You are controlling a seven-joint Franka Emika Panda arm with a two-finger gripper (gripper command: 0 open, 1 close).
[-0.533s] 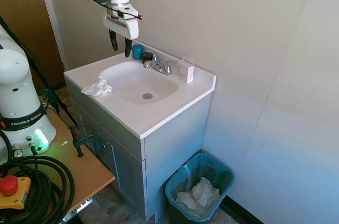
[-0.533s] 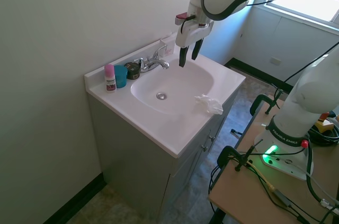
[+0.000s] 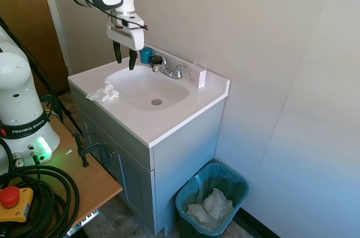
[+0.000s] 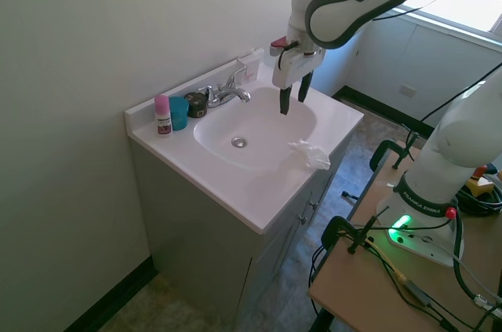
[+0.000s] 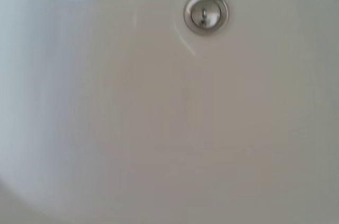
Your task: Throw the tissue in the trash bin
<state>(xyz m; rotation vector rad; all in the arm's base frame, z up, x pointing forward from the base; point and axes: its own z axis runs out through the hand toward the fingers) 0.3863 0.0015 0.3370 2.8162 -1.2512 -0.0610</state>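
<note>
Hovering hand (image 3: 124, 58) over basin | tissue (image 3: 104, 93) apart, on counter rim

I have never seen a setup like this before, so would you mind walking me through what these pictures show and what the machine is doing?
The white machine is a robot arm ending in a two-finger gripper, which hangs open and empty above a bathroom sink. Two pictures come from cameras placed in the room on opposite sides of the vanity, so the arm enters from opposite sides in them. The third comes from a camera on the arm's wrist looking straight down: it shows only the white basin and its metal drain.

On the counter's front edge lies the tissue, a small crumpled white wad, untouched. At the back stand a faucet, a teal cup and a small pink-capped bottle. On the floor beside the vanity is the trash bin with a teal liner, already holding white paper wads.
</note>
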